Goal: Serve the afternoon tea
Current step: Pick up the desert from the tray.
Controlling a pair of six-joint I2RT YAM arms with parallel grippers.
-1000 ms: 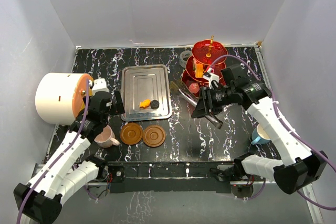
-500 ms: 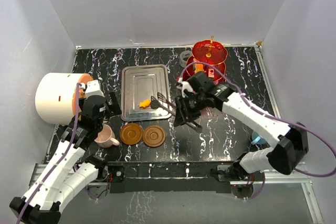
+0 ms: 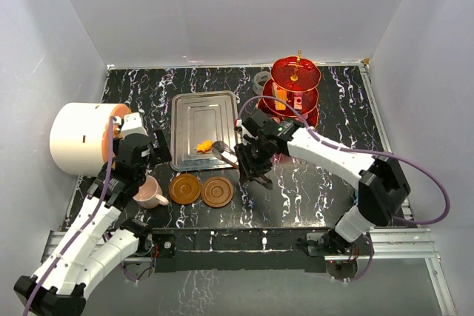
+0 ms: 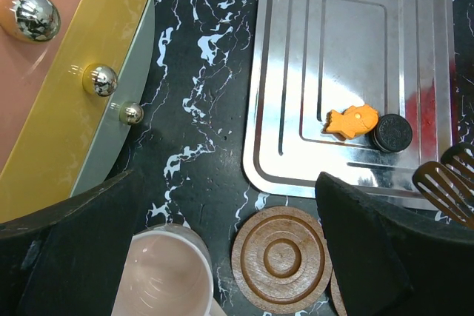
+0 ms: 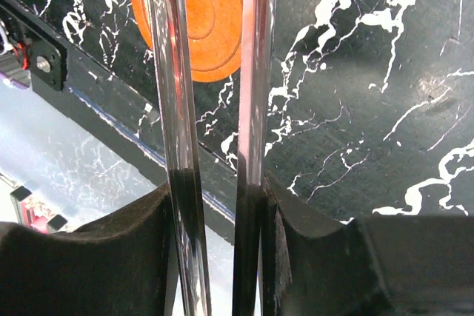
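The red three-tier stand (image 3: 295,86) stands at the back right. An orange fish-shaped sweet (image 4: 352,120) and a black sandwich cookie (image 4: 391,132) lie on the steel tray (image 3: 205,120). My right gripper (image 3: 252,162) is shut on steel tongs (image 5: 169,72); the tongs' slotted tips (image 4: 444,179) reach the tray's near right corner beside the cookie. My left gripper (image 4: 226,249) is open and empty above the pink cup (image 4: 159,275) and the left brown saucer (image 4: 283,259). The second saucer (image 3: 218,192) lies to its right. The blue cup is hidden.
The big white drum with an orange face (image 3: 78,138) stands at the left edge, close to my left arm. White walls close in the table on three sides. A small grey round object (image 3: 261,79) lies left of the stand.
My right arm has swung left from the stand, carrying the tongs to the tray's near right corner. My left arm has barely moved.
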